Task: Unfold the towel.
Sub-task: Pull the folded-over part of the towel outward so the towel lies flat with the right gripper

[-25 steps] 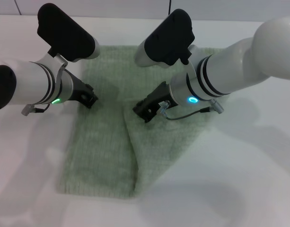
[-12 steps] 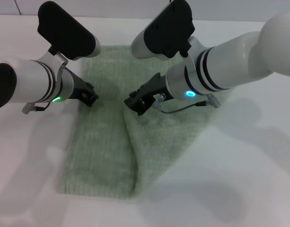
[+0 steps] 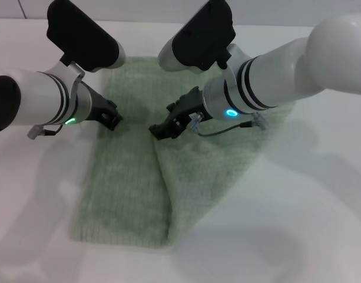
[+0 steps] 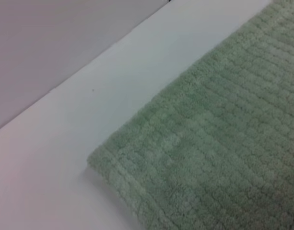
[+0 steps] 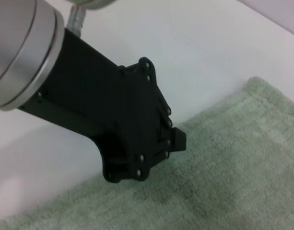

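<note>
Head view: the towel (image 3: 168,177), soft and limp, lies folded on the desk (image 3: 321,224) beneath both grippers, finger spread indiscernible; left wrist view: a free corner offers purchase; right wrist view: the left gripper (image 5: 137,158) overhangs the towel's edge.

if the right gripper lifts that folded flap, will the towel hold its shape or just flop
Probably flop: the towel lies limp, flat on the table, with a soft fold. Its looped terry pile should grip rather than slip. It looks light, so it may drag instead of peeling open unless the left gripper pins it.
</note>
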You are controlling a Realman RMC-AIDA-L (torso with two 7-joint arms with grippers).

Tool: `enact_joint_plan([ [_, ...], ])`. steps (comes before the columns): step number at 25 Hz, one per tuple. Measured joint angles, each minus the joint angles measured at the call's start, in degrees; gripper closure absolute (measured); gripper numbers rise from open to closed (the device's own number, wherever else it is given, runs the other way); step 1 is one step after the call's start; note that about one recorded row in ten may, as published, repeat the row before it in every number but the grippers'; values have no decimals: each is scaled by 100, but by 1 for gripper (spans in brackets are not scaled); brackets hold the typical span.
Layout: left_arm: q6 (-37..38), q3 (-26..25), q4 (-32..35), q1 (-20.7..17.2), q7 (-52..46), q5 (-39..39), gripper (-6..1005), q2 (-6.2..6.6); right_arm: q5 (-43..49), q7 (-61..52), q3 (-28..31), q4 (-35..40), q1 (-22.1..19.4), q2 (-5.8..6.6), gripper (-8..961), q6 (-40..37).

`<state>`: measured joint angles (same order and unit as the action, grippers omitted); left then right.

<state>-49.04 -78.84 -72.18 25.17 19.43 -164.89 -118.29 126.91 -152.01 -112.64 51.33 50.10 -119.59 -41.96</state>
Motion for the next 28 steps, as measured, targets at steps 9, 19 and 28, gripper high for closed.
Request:
enact_joint_plan([
  [9, 0, 0, 56, 68, 5, 0, 960, 0, -105, 5, -103, -175, 118, -11, 269, 52],
  [19, 6, -3, 56, 80, 8, 0, 957, 0, -300, 21, -266, -547, 281, -22, 271, 232],
  [28, 10, -9, 55, 85, 8, 0, 955, 0, -397, 55, -258, -596, 328, -29, 332, 183],
])
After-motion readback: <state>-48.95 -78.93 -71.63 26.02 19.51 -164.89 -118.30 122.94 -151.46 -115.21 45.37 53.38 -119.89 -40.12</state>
